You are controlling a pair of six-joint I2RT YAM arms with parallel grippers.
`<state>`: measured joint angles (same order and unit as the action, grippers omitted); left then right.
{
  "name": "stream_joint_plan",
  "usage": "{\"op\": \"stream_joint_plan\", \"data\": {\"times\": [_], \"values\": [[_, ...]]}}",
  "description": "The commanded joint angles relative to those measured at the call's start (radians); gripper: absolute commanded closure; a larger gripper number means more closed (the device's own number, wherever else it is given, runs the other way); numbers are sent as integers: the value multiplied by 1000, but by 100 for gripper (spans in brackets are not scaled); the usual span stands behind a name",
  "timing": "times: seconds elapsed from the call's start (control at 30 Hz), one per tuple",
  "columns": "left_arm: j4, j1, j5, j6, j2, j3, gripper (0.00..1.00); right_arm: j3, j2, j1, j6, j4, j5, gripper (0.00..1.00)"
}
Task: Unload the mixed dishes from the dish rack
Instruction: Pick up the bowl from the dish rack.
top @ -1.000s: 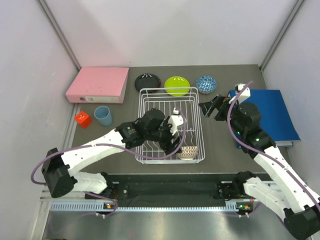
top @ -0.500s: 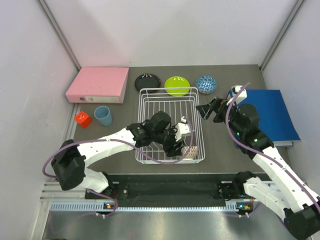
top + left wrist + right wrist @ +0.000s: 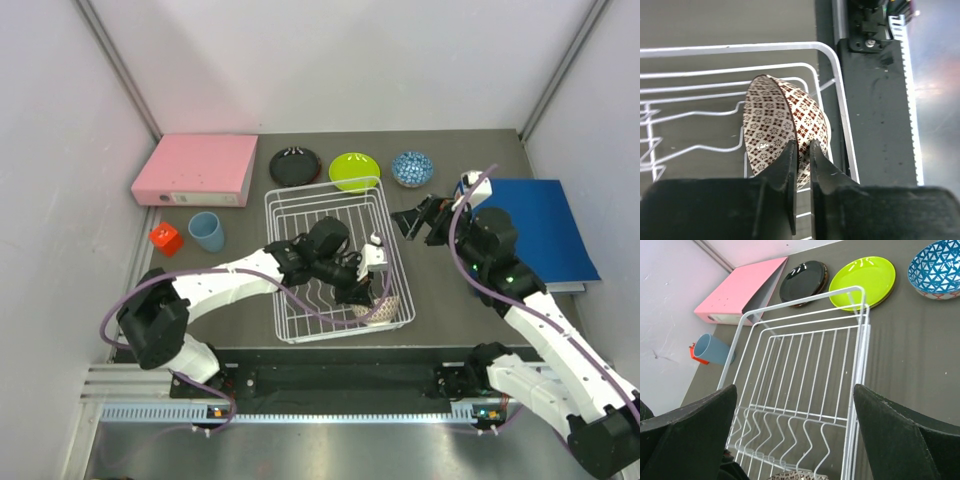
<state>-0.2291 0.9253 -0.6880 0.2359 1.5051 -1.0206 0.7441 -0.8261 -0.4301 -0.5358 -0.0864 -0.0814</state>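
Note:
The white wire dish rack [image 3: 325, 188] lies skewed at mid-table. In its near right corner a beige patterned bowl [image 3: 387, 306] stands on edge. My left gripper [image 3: 376, 290] reaches into the rack and is shut on that bowl's rim; in the left wrist view its fingers [image 3: 788, 165] pinch the bowl [image 3: 780, 125] from inside and outside. My right gripper [image 3: 415, 222] hovers open beside the rack's far right corner, holding nothing. On the table outside the rack sit a pale blue cup [image 3: 206, 232], a dark plate [image 3: 295, 165], a lime green plate [image 3: 354, 170] and a blue patterned bowl [image 3: 412, 168].
A pink binder [image 3: 195, 168] lies at the far left, with a small red cube [image 3: 166, 238] near the cup. A blue binder [image 3: 540, 225] lies under the right arm. In the right wrist view the rack [image 3: 805, 370] shows only bare wires beyond the bowl.
My left gripper moved to the rack's near right corner and closed on the beige bowl's rim. The rack turned and slid a little to the left. The right arm barely moved.

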Motion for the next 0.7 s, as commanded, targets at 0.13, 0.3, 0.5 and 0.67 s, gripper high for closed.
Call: {"op": "stream_joint_plan", "data": {"times": [0.13, 0.3, 0.5, 0.67], "values": [[-61, 3, -22, 43, 52, -16, 100, -25, -1, -10, -9, 68, -15, 0], [-61, -6, -18, 33, 60, -19, 98, -29, -1, -10, -7, 70, -14, 0], [-52, -20, -24, 16, 72, -30, 81, -29, -2, -10, -7, 73, -8, 0], [-47, -22, -59, 0, 113, -42, 73, -38, -5, -7, -6, 71, -9, 0]]}}
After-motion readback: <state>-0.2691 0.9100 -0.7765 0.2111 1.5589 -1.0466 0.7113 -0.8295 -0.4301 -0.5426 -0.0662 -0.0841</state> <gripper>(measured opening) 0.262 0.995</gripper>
